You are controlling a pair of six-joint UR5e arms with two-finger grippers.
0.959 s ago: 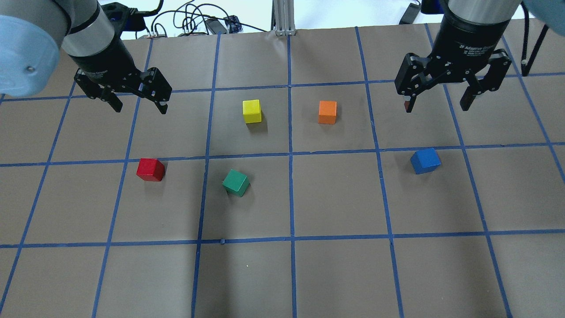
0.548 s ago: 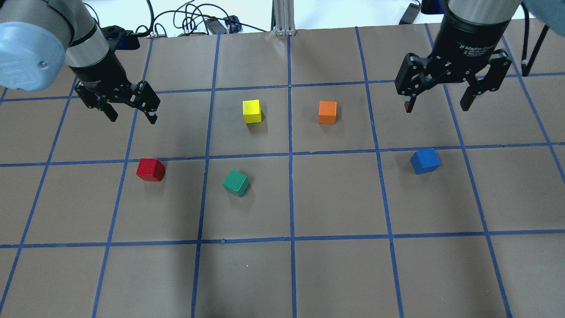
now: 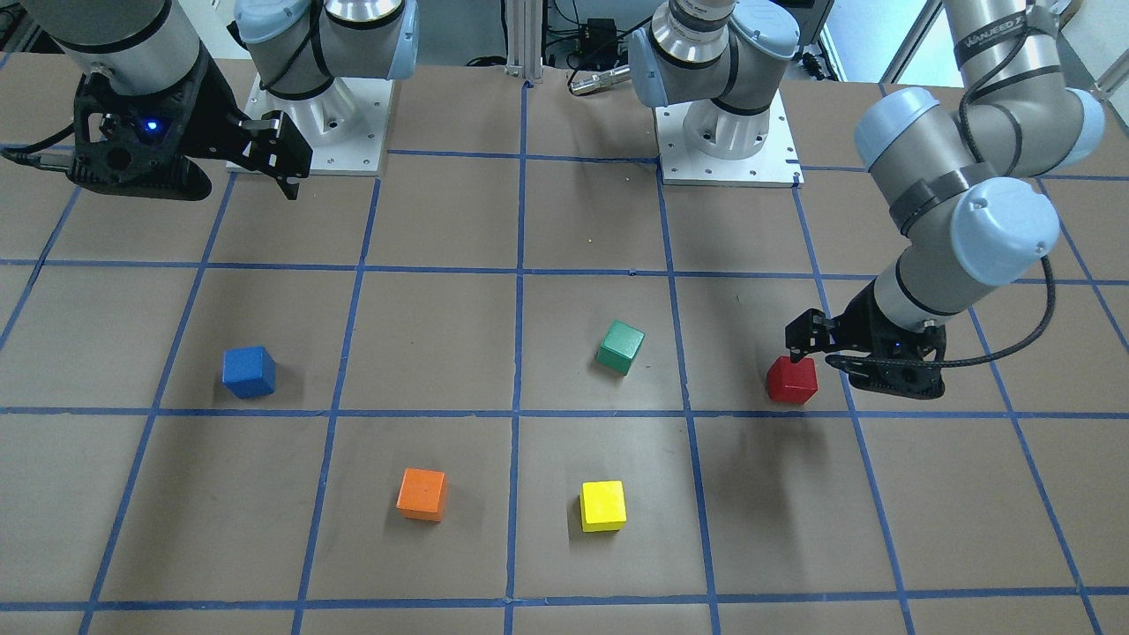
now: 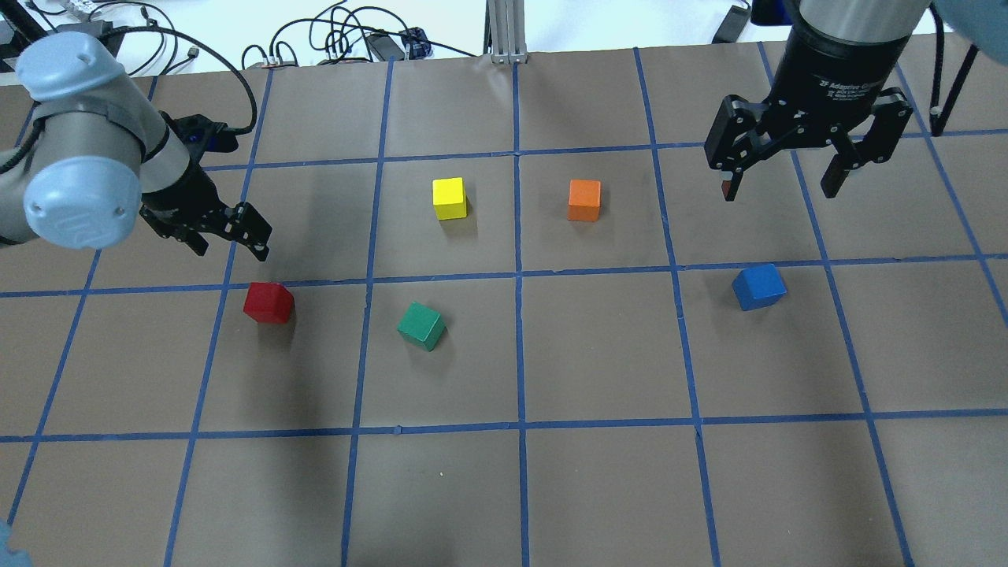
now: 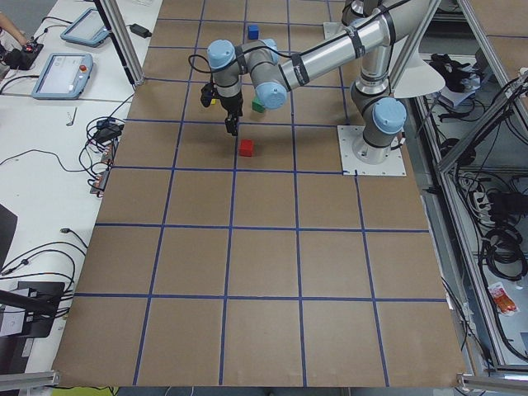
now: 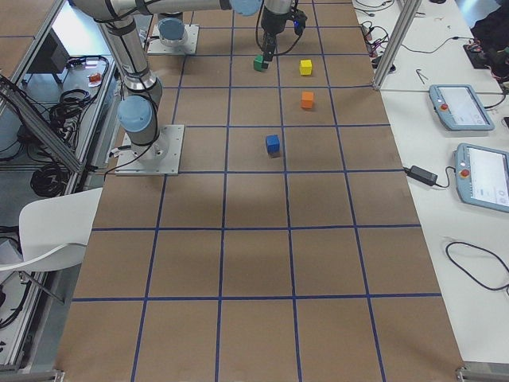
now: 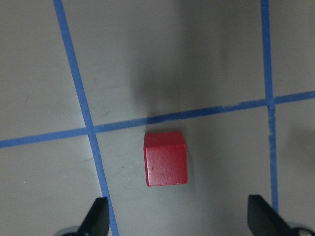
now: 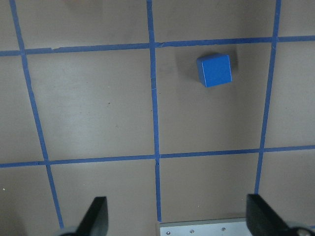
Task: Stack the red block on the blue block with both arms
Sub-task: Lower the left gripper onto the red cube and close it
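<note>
Red block (image 4: 268, 302) sat on the brown, blue-taped surface (image 4: 598, 354) at the robot's left side, the left tool (image 4: 231, 250) hovering well above it with jaws spread apart. Across the grid the blue block (image 4: 759, 287) rested alone, well clear of the right tool (image 4: 778, 191), which hung high, its jaws also spread wide.

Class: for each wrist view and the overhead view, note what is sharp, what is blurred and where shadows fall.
Left wrist view: red block sharp, fingertips blurred, a soft dark shadow across the tape line beyond the block. Right wrist view: blue block sharp, no glare. Overhead view: a broad faint shadow on the table next to the red block.
</note>
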